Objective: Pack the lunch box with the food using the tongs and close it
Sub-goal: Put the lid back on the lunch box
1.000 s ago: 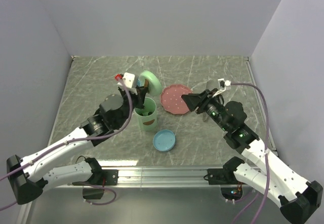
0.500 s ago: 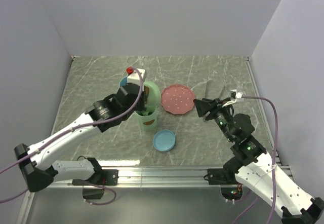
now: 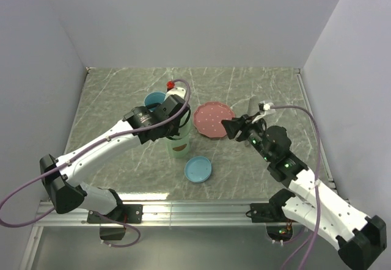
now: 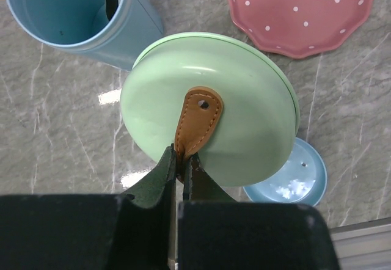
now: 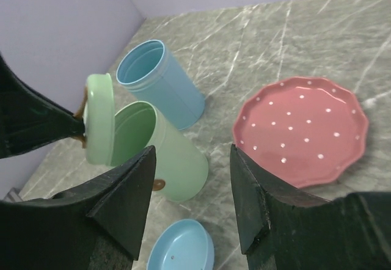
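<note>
Lid point(image 4: 244, 117) looks light, stiff and smooth, so the left fingers point(image 4: 156, 181) pinch shut on its soft brown tab point(image 4: 198, 114), while the right fingers point(image 5: 122, 203) stand open, empty.

Standing on the worktop point(image 3: 110, 99) left of the plate point(image 3: 213, 120): rear canister point(image 3: 151, 99) behind front canister point(image 3: 178, 146); lying before them, loose lid point(image 3: 198, 168)
</note>
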